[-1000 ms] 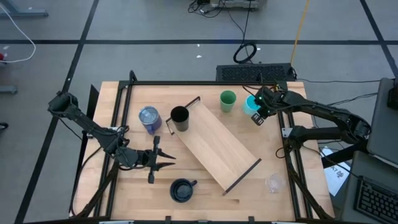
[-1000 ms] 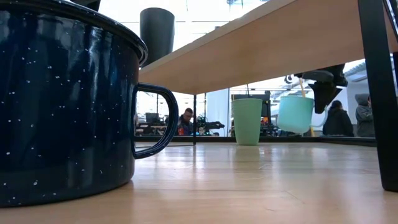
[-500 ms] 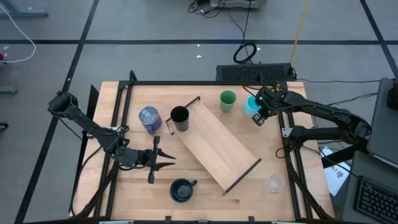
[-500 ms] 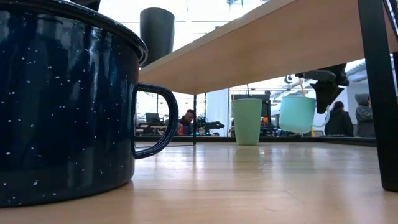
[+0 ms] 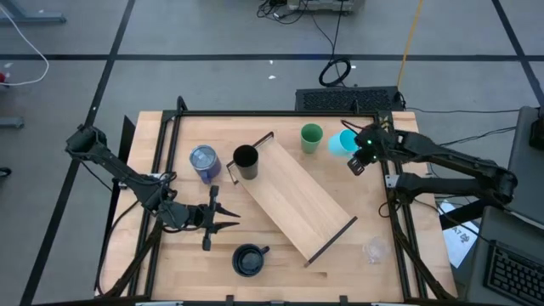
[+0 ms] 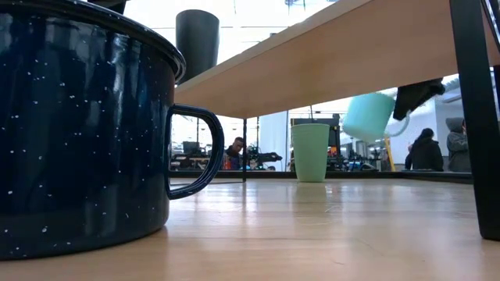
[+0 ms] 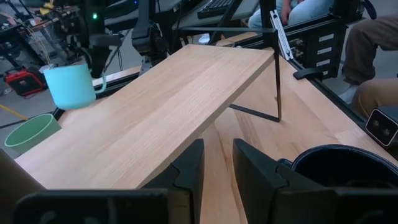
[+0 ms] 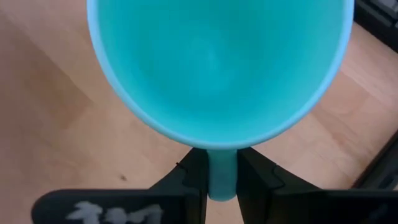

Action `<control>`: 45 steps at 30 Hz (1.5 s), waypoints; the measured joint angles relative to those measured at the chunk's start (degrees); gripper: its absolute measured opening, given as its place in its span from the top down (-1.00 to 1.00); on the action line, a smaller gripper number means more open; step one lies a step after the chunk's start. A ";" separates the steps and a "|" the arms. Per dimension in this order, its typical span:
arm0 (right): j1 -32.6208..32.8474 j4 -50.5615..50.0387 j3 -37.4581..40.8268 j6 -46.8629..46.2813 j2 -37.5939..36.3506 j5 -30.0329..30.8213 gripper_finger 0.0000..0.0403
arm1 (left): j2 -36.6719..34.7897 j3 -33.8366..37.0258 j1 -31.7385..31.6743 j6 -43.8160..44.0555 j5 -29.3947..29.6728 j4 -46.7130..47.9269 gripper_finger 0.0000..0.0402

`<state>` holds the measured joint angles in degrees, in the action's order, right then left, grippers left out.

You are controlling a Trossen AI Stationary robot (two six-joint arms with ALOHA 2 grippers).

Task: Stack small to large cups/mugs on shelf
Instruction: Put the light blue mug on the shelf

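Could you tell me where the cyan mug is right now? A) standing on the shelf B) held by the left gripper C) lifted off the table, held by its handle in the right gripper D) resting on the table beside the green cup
C: the low view shows the cyan mug tilted, clear of the table, and the right gripper is shut on its handle.

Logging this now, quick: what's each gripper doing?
Left gripper: slightly open, holding nothing.
Right gripper: shut on the cyan mug handle, mug lifted and tilted.
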<state>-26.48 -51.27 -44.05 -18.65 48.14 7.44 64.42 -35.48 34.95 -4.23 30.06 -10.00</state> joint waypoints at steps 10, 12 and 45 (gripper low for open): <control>7.60 0.10 -2.30 -4.56 -5.12 3.30 0.76 | 0.02 0.00 0.01 1.41 -0.02 -0.07 0.56; 9.13 1.52 -2.44 -5.17 -5.52 3.45 0.76 | 0.00 0.00 -0.01 1.94 -0.02 -0.07 0.56; 37.02 31.73 -2.49 -6.35 -0.44 16.78 0.76 | 0.02 0.00 0.00 6.50 0.42 -0.87 0.56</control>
<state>10.54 -19.54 -46.54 -25.00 47.70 24.23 64.44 -35.48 34.94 2.27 30.48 -10.86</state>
